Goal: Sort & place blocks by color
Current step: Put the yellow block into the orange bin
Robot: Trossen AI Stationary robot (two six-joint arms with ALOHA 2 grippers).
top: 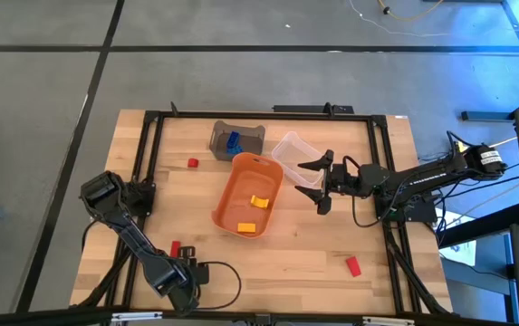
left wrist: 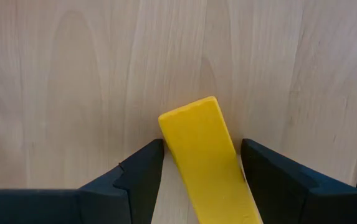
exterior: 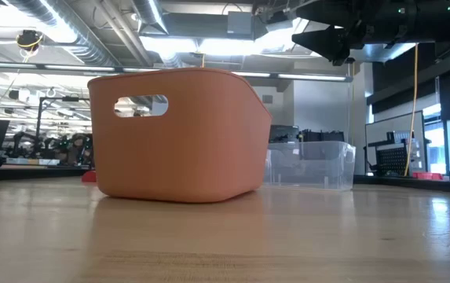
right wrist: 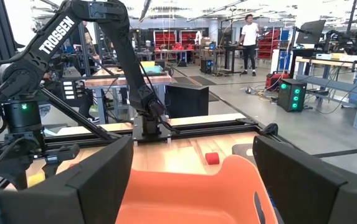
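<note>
My left gripper (top: 185, 282) is low over the table's near left part, part open around a yellow bar (left wrist: 206, 162) that shows only in the left wrist view. My right gripper (top: 318, 186) is open and empty, held above the table by the right end of the clear bin (top: 295, 149); it also shows in the right wrist view (right wrist: 192, 180). Two yellow blocks (top: 259, 201) lie in the tub. A blue block (top: 233, 141) lies in the grey bin (top: 236, 138). Red blocks lie flat on the table at the far left (top: 193, 163), near left (top: 175, 247) and near right (top: 353, 265). My left gripper has the yellow bar between its two fingers, which point down at the table. The bar lies askew in the gap: one finger (left wrist: 147, 162) meets its long side near the free end (left wrist: 169, 140), the other is farther back. Whether the bar is lifted, I cannot tell.
The black frame rails (top: 150, 145) run along the table's left, far and right sides. The orange tub stands mid-table and fills the middle of the low view (exterior: 177, 134), with the clear bin (exterior: 311, 165) behind it. Bare wood lies along the near edge (top: 277, 263).
</note>
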